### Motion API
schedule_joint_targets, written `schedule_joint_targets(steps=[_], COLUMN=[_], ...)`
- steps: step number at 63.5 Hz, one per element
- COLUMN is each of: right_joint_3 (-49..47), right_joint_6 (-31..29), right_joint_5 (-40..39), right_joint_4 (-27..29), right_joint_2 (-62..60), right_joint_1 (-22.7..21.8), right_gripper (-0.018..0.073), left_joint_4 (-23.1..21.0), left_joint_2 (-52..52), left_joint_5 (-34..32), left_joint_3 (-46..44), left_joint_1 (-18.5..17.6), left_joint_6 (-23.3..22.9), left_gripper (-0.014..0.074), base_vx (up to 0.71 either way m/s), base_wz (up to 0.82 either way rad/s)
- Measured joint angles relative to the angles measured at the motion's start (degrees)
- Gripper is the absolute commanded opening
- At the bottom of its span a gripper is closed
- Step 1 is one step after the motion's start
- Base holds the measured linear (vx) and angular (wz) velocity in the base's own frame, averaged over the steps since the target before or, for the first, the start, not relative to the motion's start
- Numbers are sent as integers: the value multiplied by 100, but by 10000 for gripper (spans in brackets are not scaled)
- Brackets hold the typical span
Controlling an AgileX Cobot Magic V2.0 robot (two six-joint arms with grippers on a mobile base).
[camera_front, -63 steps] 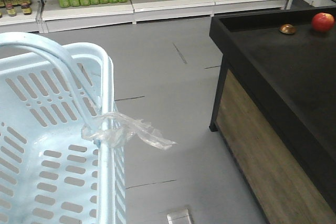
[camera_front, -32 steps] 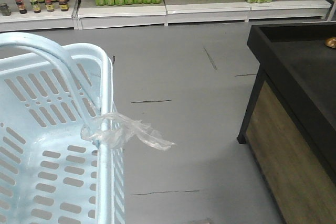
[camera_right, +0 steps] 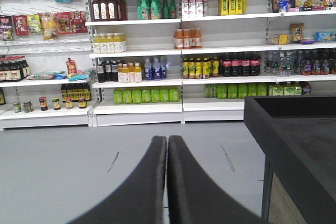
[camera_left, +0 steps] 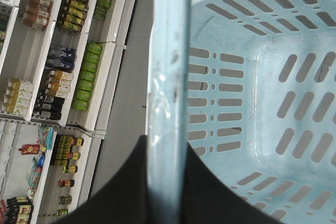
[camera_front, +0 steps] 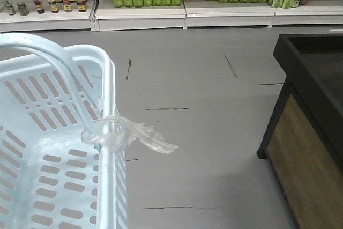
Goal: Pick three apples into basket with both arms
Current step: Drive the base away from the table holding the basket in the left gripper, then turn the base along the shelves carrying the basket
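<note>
**Basket in hand, no apple in sight: the picking has not begun**

The left end effector (camera_left: 165,142) is clamped on a pale blue bar of the basket (camera_front: 110,79), one black finger on each side of it. Whether that bar is a hoop handle or the rim, the wrist view does not settle. A crumpled plastic scrap (camera_front: 131,138) hangs over the basket's edge. The slotted bottom and walls that show hold no fruit.

The right end effector (camera_right: 167,140) is closed with its fingers pressed together and nothing between them. It points down the aisle toward the shelves (camera_right: 136,106) of bottles.

The apples appear in none of the views. Only a corner of the black surface (camera_front: 316,79) shows at the right, above bare grey floor (camera_front: 203,132), and the part of its top in view carries nothing.

By my reading this is the approach stage, with all three picks still to do. The next move calls for bringing the top of the surface into view and finding the dark red apples. The right end effector must then open before it reaches for the first one, while the left holds the basket level and within reach.
</note>
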Motion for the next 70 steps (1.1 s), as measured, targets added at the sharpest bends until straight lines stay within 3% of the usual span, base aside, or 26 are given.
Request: schedule_joint_targets(steps=[70], right_joint_3=[0], right_joint_6=[0], right_joint_5=[0], right_joint_4=[0], right_joint_2=[0], right_joint_1=[0], right_gripper=[-9], left_joint_4=[0], left_joint_2=[0], left_joint_5=[0], left_joint_3=[0], left_joint_1=[0], left_joint_6=[0], left_gripper=[-6], base_vx=[17], base_wz=[5])
